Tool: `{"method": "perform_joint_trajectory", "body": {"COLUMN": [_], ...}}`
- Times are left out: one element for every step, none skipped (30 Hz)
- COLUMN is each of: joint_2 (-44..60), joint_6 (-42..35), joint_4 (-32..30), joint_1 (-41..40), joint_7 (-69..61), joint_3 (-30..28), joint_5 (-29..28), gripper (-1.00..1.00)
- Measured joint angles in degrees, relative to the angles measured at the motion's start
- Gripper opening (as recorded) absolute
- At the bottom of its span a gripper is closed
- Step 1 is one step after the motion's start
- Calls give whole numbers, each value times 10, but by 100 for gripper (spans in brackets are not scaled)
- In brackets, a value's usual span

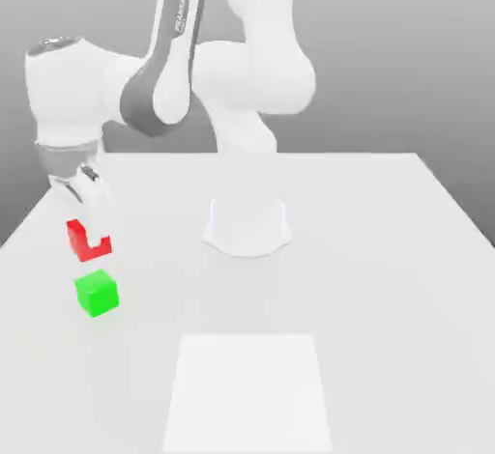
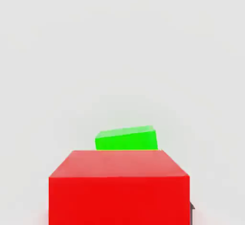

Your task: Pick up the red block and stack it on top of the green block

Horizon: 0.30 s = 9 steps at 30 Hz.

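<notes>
Your gripper is clamped on the red block, left of frame, exterior view. Prob. light, stiff; grip flat sides approx. mid-height, tho fingertip contact's hard to see.

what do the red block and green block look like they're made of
The red block looks like painted wood or plastic, matte, since its flat faces show even colour with no grain. The green block seems the same stuff, also matte: plain faces, no sharp highlights. Wood or plastic, the look leaves open.
</notes>
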Motion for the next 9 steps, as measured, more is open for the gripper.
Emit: {"method": "perform_joint_trajectory", "body": {"joint_2": [15, 31, 47, 64, 82, 99, 113, 113, 113], "joint_6": [14, 29, 45, 62, 78, 95, 109, 109, 109], "joint_4": [1, 1, 2, 2, 2, 2, 2, 2, 2], "joint_1": [4, 9, 13, 14, 17, 19, 21, 24, 27], "joint_7": [-6, -12, -18, -25, -33, -41, -47, -47, -47], "joint_3": [-2, -5, -6, -5, -5, -3, -1, -1, -1], "joint_5": [9, 17, 27, 37, 49, 61, 70, 70, 70], "gripper": [-100, -100, -100, -100, -100, -100, 100, 100, 100]}}
